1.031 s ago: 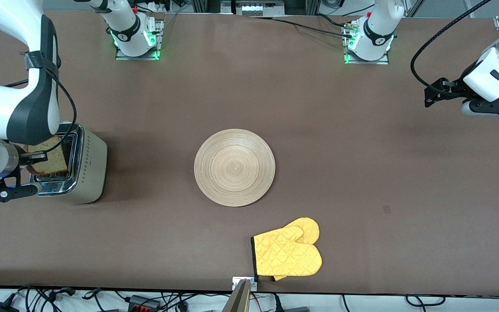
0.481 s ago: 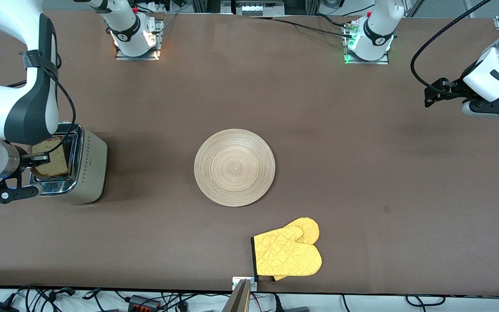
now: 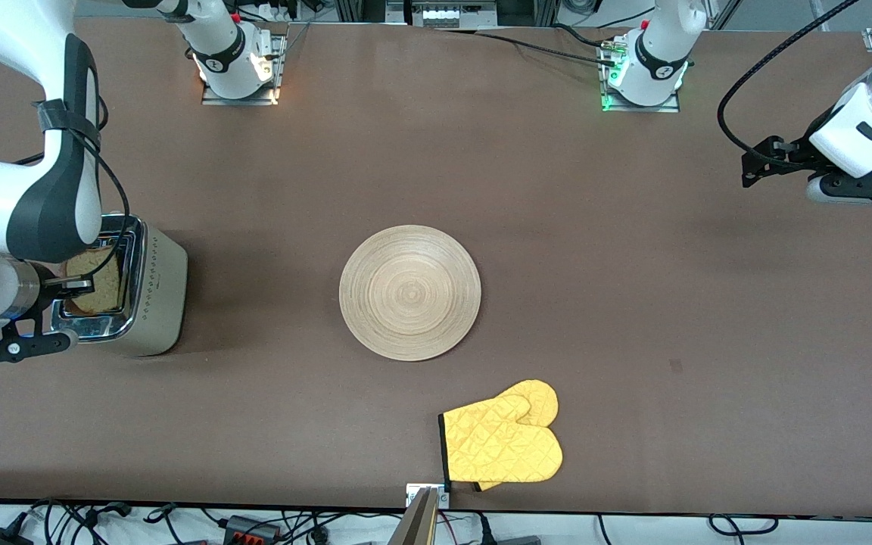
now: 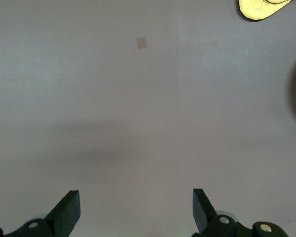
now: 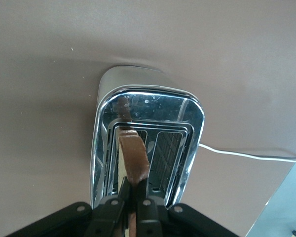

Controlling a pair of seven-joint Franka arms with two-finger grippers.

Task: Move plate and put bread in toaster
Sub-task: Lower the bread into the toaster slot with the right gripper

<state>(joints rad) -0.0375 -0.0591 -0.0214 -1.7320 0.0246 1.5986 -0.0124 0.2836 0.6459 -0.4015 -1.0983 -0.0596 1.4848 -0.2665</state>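
Right gripper (image 5: 130, 210): clamped on the bread (image 5: 133, 158), gripping its top edge, directly over the toaster (image 5: 143, 148) at the right arm's end of the table (image 3: 633, 265).
Bread: upright, edge-on in the right wrist view, its lower part already down in one of the two slots; in the front view its brown face (image 3: 95, 284) shows above the chrome top.
Toaster: stands on the table, chrome top up, beige side with a row of small marks facing the plate (image 3: 409, 292); a white cord (image 5: 246, 154) runs from it across the table.
Second slot: nothing in it, wire guides visible.
Left gripper (image 4: 135, 212): fingers wide apart, holding nothing, hanging over bare table at the left arm's end; this arm waits.
Plate: flat on the table near its middle, between the two ends, well apart from the toaster; nothing on it.
Mitt (image 3: 502, 439): yellow quilted oven mitt, flat on the table, nearer the front camera than the plate, close to the table edge, not touching the plate.
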